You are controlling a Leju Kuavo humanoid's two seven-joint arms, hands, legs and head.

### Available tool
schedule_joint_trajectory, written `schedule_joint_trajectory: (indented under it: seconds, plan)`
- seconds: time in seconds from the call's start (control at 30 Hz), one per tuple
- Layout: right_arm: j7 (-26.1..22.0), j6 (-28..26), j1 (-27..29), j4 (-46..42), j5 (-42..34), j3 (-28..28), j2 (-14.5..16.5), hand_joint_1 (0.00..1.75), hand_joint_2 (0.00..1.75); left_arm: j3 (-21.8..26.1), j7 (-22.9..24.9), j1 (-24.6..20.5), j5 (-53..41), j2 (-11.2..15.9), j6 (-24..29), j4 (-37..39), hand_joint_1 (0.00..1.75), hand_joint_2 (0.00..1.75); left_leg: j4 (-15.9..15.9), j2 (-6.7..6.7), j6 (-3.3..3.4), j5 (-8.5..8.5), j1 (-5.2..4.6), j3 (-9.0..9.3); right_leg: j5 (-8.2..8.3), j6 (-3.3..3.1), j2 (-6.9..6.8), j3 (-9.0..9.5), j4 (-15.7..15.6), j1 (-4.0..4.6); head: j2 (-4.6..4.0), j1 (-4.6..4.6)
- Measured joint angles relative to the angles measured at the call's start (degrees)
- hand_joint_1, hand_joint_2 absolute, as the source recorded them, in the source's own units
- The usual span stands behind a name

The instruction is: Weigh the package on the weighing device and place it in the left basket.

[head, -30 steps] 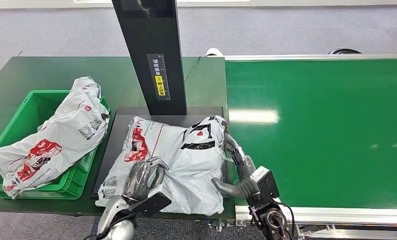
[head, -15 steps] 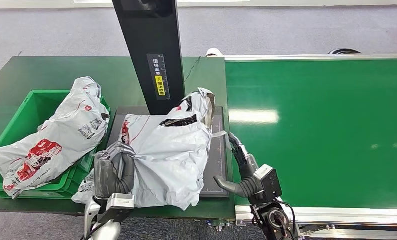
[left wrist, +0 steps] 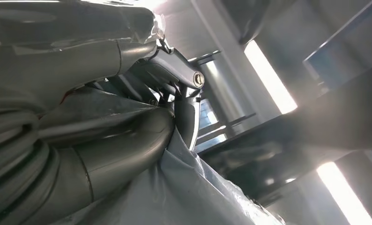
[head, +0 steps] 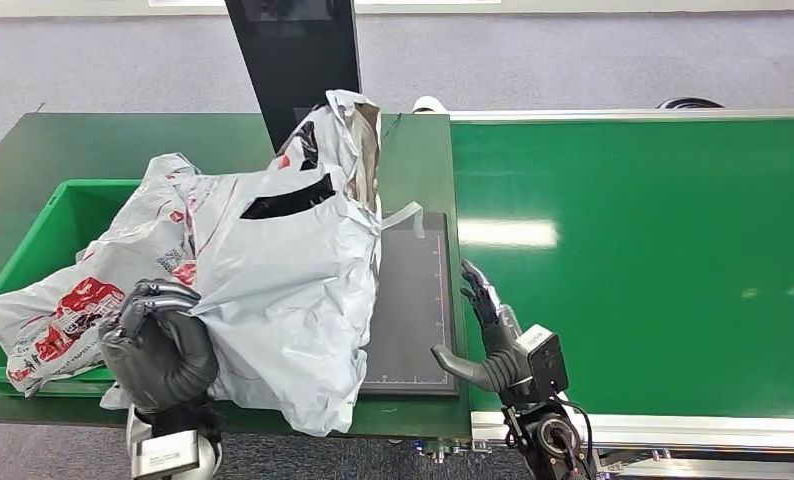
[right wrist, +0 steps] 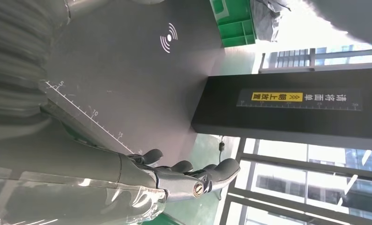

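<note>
Left hand gripping bag.
Bag is hanging from the hand, over scale and basket; right hand is resting released beside scale.

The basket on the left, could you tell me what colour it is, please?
The basket is bright green, clearest in the head view.

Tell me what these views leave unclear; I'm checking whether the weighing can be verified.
- Scale platform: its left part is hidden in the head view by the lifted package.
- Left robot hand: in the head view its grip is partly buried in package folds.
- Green basket: its interior is mostly covered by another package.
- Scale column: cut off by the top edge; no weight readout can be seen.
</note>
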Motion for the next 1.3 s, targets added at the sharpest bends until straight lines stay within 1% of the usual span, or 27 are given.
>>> schedule_joint_trajectory:
  seconds: [0.1,0.23,0.5,0.57,0.63,0.73,0.8,0.87,1.0,1.07,1.17,1.23,1.3]
  plan:
    - [0.0,0.0,-0.2,0.0,-0.1,0.0,0.0,0.00,1.75,0.1,0.0,0.0,-2.0,0.3,0.0,-3.6,1.75,1.75,0.0,0.00,0.00,0.00,0.00,0.00,0.00,0.00,0.00,0.01,0.0,0.00,0.00,0.01]
    - [0.0,0.0,-0.4,0.1,-0.2,0.0,0.0,0.00,1.75,1.4,0.0,-0.1,-5.0,0.2,0.0,-7.3,1.75,1.75,0.0,0.00,0.00,0.00,0.00,0.00,0.00,0.00,0.00,0.01,0.0,0.00,0.00,0.00]
    - [0.0,0.0,-0.6,0.1,-0.2,0.0,0.0,0.00,1.75,2.4,0.0,0.0,-5.5,0.0,0.0,-9.8,1.75,1.75,0.0,0.00,0.00,0.00,0.00,0.00,0.00,0.00,0.00,0.01,0.0,0.00,0.00,0.00]
    - [0.0,-0.1,-0.6,0.2,-0.2,0.1,0.0,0.00,1.75,3.0,0.0,0.0,-7.4,-0.3,0.0,-10.4,1.75,1.75,0.0,0.00,0.00,0.00,0.00,0.00,0.00,0.00,0.00,0.01,0.0,0.00,0.00,0.00]
    - [0.0,-0.2,-0.7,0.3,-0.1,0.1,0.0,0.00,1.75,4.7,0.0,-0.1,-11.0,-1.4,0.0,-11.4,1.75,1.75,0.0,0.00,0.00,0.00,-0.01,0.00,0.00,0.00,0.00,0.01,0.0,-0.01,0.00,0.00]
    - [-0.3,-0.6,-0.6,0.6,0.1,0.2,0.1,0.00,1.75,8.9,0.0,-0.5,-15.1,-3.5,0.0,-12.0,1.75,1.75,0.0,0.00,0.00,0.00,-0.01,0.01,0.00,0.00,0.00,0.00,0.0,-0.01,0.00,0.01]
    - [-0.5,-0.7,-0.4,0.8,0.1,0.3,0.2,0.00,1.75,12.3,0.3,-1.7,-16.7,-4.4,0.0,-11.1,1.75,1.75,0.0,-0.01,0.00,0.01,0.00,0.02,0.00,0.00,-0.01,0.00,0.0,-0.01,0.00,0.01]
    - [-0.5,-0.8,-0.2,0.8,0.3,0.4,0.2,0.00,1.75,16.3,0.7,-3.8,-19.2,-5.2,0.0,-8.3,1.75,1.75,0.0,-0.02,0.00,0.01,0.00,0.06,0.00,0.00,-0.03,0.04,0.0,0.00,0.00,-0.03]
    - [-0.6,-0.9,0.7,0.8,0.8,0.5,0.3,0.00,1.75,26.4,2.0,-8.6,-28.0,-7.3,0.0,0.4,1.75,1.75,0.0,0.02,-0.01,0.03,0.01,0.11,0.02,-0.02,0.01,0.07,0.0,0.02,0.00,-0.13]
    - [-0.6,-0.9,0.8,0.8,0.9,0.6,0.3,0.00,1.75,31.8,3.5,-11.6,-30.5,-7.6,0.0,4.7,1.75,1.75,0.0,0.06,-0.01,0.04,0.01,0.11,0.04,-0.05,0.03,0.07,0.0,0.02,0.00,-0.14]
    - [-0.6,-0.9,0.8,0.8,1.0,0.5,0.3,0.00,1.75,39.1,5.3,-15.2,-31.3,-7.4,0.0,9.8,1.75,1.75,0.0,0.08,-0.01,0.04,0.01,0.11,0.05,-0.07,0.05,0.05,0.0,0.02,0.00,-0.14]
    - [-0.7,-0.8,1.0,0.7,1.0,0.5,0.2,0.00,1.75,43.0,7.1,-16.8,-31.5,-6.8,0.0,13.0,1.75,1.75,0.0,0.07,-0.01,0.04,0.01,0.10,0.05,-0.07,0.05,0.03,0.0,0.02,0.00,-0.13]
    - [-0.8,-0.8,1.2,0.7,1.0,0.5,0.2,0.00,1.75,45.7,8.7,-18.0,-31.8,-6.0,0.0,15.7,1.75,1.75,0.0,0.07,-0.01,0.04,0.01,0.07,0.05,-0.07,0.05,0.00,0.0,0.02,0.00,-0.14]
